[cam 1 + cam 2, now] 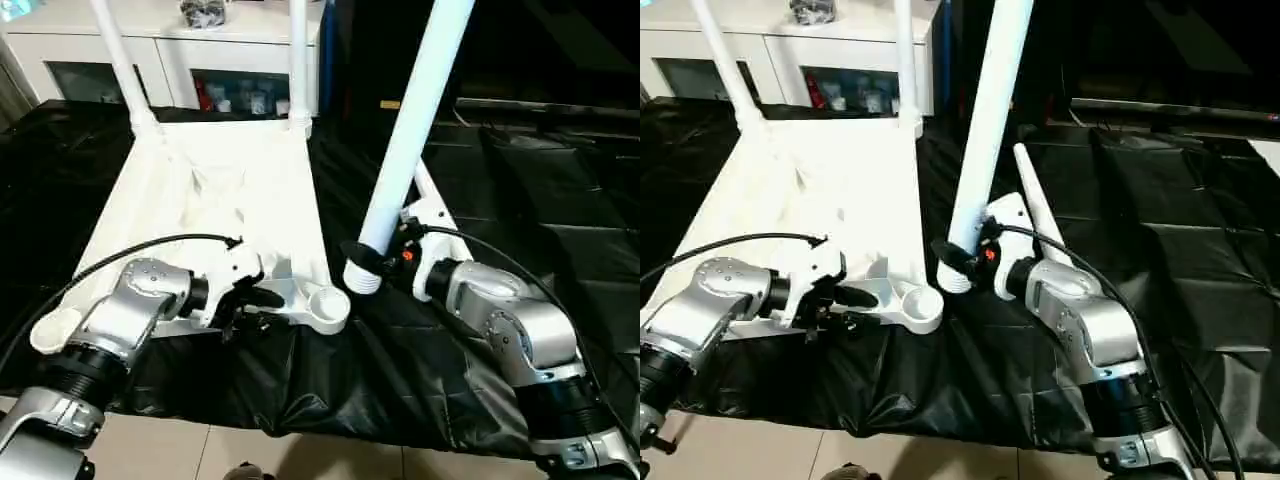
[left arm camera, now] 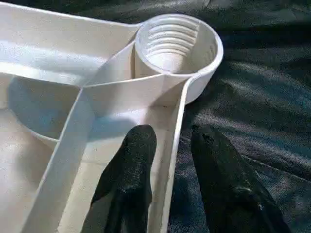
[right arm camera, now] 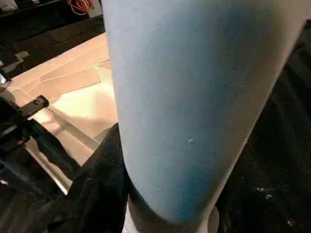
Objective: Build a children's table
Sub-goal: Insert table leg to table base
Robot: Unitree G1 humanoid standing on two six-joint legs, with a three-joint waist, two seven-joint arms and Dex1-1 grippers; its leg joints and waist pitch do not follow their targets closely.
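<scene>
The white table top (image 1: 230,180) lies upside down on a black sheet, with two legs (image 1: 120,60) (image 1: 297,60) standing in its far corner sockets. My left gripper (image 1: 262,300) is at the near rim beside the empty near-right socket (image 2: 175,43). Its fingers (image 2: 131,160) straddle the rim wall closely, with a narrow gap on the outer side. My right gripper (image 1: 385,258) is shut on a third leg (image 1: 415,120), held nearly upright and leaning. The leg's threaded end (image 1: 362,275) hangs just right of that socket. Another leg (image 1: 1035,205) lies on the sheet behind the right gripper.
A white cabinet (image 1: 160,50) with glass doors stands behind the table top. The black sheet (image 1: 520,180) covers the work surface, and pale floor tiles (image 1: 300,455) show at its near edge. The empty near-left socket (image 1: 55,330) sits beside my left forearm.
</scene>
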